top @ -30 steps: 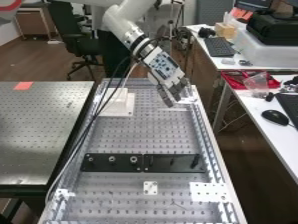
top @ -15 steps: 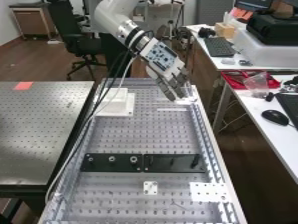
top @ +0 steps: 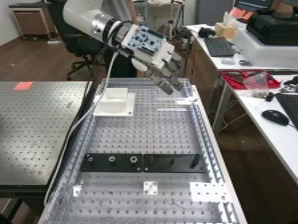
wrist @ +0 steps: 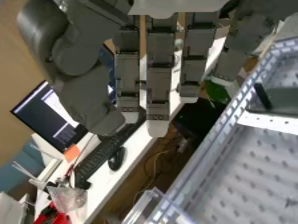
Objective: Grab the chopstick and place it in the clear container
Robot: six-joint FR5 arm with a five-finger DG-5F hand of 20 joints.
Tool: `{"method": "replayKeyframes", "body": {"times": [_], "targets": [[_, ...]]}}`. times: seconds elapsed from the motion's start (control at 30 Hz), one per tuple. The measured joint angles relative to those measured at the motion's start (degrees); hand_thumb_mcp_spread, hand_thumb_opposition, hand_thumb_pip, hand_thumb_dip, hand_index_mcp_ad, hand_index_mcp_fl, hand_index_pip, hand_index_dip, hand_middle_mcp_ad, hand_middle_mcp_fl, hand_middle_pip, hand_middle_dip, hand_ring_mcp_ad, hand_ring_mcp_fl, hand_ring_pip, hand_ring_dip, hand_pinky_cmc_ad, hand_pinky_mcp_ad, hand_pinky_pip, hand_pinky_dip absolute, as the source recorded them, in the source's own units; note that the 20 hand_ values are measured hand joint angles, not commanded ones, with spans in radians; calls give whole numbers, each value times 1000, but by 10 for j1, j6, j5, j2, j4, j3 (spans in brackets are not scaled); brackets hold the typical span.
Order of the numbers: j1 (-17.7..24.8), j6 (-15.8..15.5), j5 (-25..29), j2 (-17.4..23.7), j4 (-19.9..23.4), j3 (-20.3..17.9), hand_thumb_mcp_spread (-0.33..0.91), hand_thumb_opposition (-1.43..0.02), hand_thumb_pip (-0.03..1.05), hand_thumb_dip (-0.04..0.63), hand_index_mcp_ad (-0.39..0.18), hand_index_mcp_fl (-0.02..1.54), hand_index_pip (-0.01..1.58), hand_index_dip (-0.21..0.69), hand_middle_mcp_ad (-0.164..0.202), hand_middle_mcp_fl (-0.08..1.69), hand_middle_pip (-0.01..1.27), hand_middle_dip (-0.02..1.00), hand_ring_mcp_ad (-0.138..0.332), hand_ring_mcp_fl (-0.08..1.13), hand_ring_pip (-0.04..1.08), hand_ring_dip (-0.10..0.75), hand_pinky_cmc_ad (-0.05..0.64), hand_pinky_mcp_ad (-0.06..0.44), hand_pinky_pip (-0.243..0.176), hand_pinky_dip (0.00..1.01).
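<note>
Dark grey, released and straight-fingered, the hand (top: 163, 81) hangs at the far right end of the metal bench (top: 146, 137), right of the white block (top: 114, 106).

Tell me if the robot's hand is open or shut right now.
Open: in the wrist view, the hand has its fingers straight and side by side, none curled toward the thumb.

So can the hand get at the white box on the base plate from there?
Probably yes: the hand is empty with fingers extended, up and right of the white box in the high view, nothing visible between. The white cable by its left side might snag.
</note>
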Motion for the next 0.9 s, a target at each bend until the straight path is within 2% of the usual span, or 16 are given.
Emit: {"method": "replayKeyframes", "body": {"times": [0.03,0.1,0.17,0.2,0.27,0.3,0.33,0.4,0.53,0.63,0.77,0.83,0.9], "targets": [[-8,-24,-9,19,25,-22,449,-827,730,332,-54,340,991,17,40,569,630,557,98,374,164,367,333,243,-75,648],[-16,-44,-17,33,46,-39,447,-824,703,332,-54,340,991,21,40,574,630,553,99,374,164,367,333,248,-75,648],[-33,-88,-36,63,90,-75,445,-824,703,333,-52,340,995,21,40,557,630,552,99,374,164,372,333,244,-75,646],[-35,-94,-38,66,95,-80,445,-824,703,332,-52,340,997,21,40,555,630,552,101,377,166,377,333,251,-75,648],[-51,-136,-59,90,134,-111,445,-824,703,332,-52,340,993,21,40,557,632,552,101,374,168,370,333,251,-75,648],[-55,-146,-64,95,143,-118,445,-824,702,332,-52,340,998,21,40,555,632,552,101,377,164,372,333,253,-75,648],[-68,-175,-79,110,170,-139,445,-824,705,332,-52,340,998,21,40,555,632,552,101,374,164,375,333,253,-75,648],[-80,-203,-95,123,196,-158,442,-822,700,332,-52,340,1000,21,40,553,630,552,101,374,168,377,333,255,-75,648],[-113,-279,-132,153,272,-211,417,-819,696,335,-52,340,998,21,40,557,611,552,101,367,168,370,337,255,-75,648],[-136,-336,-150,168,334,-243,394,-813,670,309,-52,311,965,17,38,546,581,550,106,347,168,377,339,257,-75,646],[-156,-375,-157,169,381,-260,365,-806,668,288,-52,288,785,16,38,515,517,534,113,342,169,377,340,258,-73,648],[-162,-384,-161,168,400,-264,353,-803,668,267,-52,267,653,16,37,494,456,532,117,332,152,377,340,262,-75,646],[-164,-396,-164,165,413,-266,318,-791,668,262,-56,265,586,16,37,475,387,518,117,332,154,377,339,265,-75,648]]}}
